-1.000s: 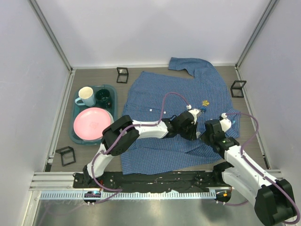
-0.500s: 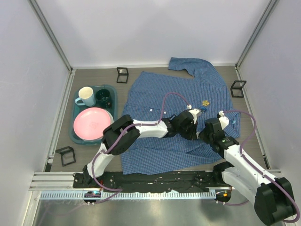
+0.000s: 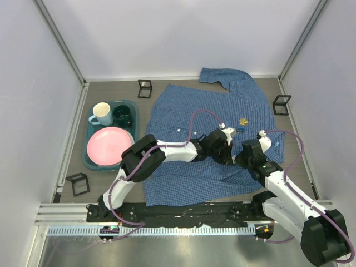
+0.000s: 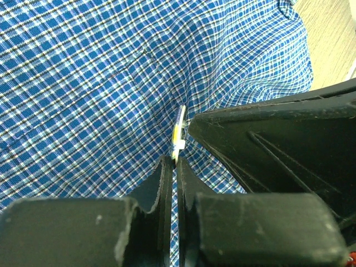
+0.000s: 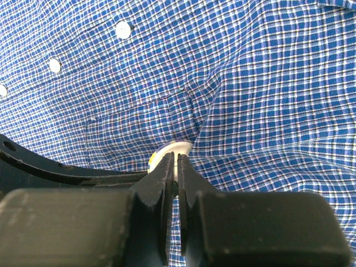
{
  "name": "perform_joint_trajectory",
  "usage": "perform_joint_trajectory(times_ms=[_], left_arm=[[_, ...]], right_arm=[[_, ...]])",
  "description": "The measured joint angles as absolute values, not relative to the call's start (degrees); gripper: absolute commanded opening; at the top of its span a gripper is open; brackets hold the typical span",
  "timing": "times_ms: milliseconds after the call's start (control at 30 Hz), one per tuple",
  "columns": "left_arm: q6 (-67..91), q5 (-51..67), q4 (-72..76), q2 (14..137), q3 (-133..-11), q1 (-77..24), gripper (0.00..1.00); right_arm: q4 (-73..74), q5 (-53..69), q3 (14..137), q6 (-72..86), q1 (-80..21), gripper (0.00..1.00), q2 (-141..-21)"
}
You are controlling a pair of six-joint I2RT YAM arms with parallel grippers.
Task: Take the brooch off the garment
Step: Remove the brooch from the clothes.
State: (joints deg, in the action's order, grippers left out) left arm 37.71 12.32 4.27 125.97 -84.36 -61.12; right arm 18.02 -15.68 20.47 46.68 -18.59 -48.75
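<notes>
The garment point(image 3: 189, 111), a blue checked shirt, lies spread on the table. The brooch point(image 5: 173, 148) is a small white and yellow disc standing on edge on a raised fold of the shirt; it also shows edge-on as the brooch point(image 4: 179, 129). My left gripper point(image 4: 177, 161) is shut on its lower edge. My right gripper point(image 5: 177, 158) is shut on the disc from the opposite side. In the top view the left gripper point(image 3: 230, 151) and right gripper point(image 3: 240, 155) meet tip to tip on the shirt's right front, the brooch a small white piece between them.
A teal tray point(image 3: 89, 149) on the left holds a pink plate point(image 3: 109, 144), a light blue mug point(image 3: 101, 113) and a dark cup point(image 3: 122, 115). A small yellow piece point(image 3: 243, 120) and blue pieces point(image 3: 240, 129) lie on the shirt. Black wire stands point(image 3: 282, 104) sit near the edges.
The left gripper has closed on the brooch's edge. The right arm has crept slightly left toward it. The shirt has hardly moved.
</notes>
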Motion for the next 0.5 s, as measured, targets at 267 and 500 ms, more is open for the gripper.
perform_joint_trajectory(times_ms=[267,500], left_arm=[[39.1,13.8,5.1,126.4,-84.2,-60.6,0.00],[39.8,14.3,5.6,126.7,-84.2,-60.6,0.00]], right_arm=[[17.9,-15.7,20.5,46.7,-18.6,0.12,-48.9],[17.5,-15.5,20.1,46.8,-18.6,0.12,-50.3]])
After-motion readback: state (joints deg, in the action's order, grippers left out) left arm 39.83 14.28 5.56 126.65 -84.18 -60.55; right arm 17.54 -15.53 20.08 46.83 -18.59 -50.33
